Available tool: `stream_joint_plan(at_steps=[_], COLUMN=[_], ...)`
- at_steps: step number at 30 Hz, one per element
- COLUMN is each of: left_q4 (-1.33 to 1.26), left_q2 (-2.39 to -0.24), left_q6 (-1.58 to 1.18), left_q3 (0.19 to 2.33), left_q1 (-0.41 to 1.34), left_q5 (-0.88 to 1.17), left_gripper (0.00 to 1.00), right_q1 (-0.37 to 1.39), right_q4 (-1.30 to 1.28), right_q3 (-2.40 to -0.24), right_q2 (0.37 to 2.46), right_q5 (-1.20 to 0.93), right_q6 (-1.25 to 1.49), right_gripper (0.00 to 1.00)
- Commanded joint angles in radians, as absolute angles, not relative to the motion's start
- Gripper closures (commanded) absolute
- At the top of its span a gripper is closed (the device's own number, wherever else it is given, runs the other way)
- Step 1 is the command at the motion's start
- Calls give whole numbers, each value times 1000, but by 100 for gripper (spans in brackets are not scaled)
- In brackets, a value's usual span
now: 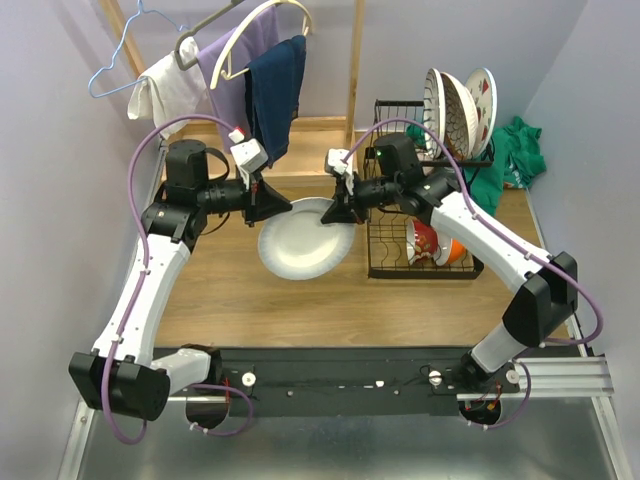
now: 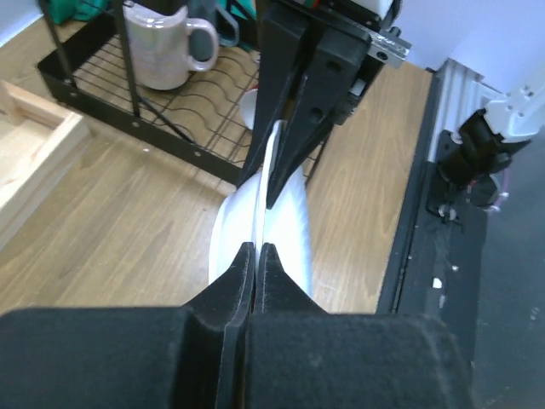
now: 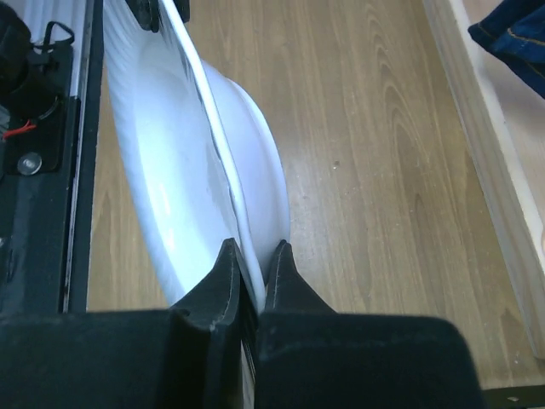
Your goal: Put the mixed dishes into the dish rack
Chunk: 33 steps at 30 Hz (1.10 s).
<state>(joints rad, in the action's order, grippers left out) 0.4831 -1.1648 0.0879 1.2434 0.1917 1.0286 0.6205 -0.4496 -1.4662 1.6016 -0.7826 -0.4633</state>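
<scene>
Over the tabletop [image 1: 300, 310], at nine o'clock from the rack [image 1: 385, 272], left end effector [image 1: 283, 206] and right end effector [image 1: 328, 214] both clamp the white plate [image 1: 298, 250] by its rim; best one lets go before swinging rackward.

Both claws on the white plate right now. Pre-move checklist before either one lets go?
1. Left claw shut on white plate rim: ok.
2. Right claw shut on the same rim: ok.
3. Plate lifted off the table: ok.
4. Open upper-tier slots in the dish rack, left of the stood plates: ok.
5. Mug and bowls sit in the lower tier, away from those slots: ok.
</scene>
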Motion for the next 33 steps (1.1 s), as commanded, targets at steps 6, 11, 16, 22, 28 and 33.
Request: stream_joint_plan(at_steps=[6,11,16,22,28,33], left_q4=[146,-38,-61,-84,-115,-130], left_q2=[-1002,-908,-874,-848,-841,-842], left_q6=[-46,-78,-54,-107,-160,-167], left_q3=[1163,1140,1097,1003,962,940], left_q1=[189,189,189,189,189,189], left_q5=[633,281,232,271,288,288], left_gripper=[46,23,20,20,20,20], right_q1=[626,626,626,627,640,664], right_q4=[-393,-373,-414,-454,-446,-476], right_q3=[-1529,-1659,-1828,-2011,-2141,-2295], right_q2=[1546,1487,1476,1506,1636,1775], right_q5=[-371,-37,216,527,975,1150], right_q6=[-205,-63,-40,-69,-239,-273], right_gripper=[100,100,99,99,99,99])
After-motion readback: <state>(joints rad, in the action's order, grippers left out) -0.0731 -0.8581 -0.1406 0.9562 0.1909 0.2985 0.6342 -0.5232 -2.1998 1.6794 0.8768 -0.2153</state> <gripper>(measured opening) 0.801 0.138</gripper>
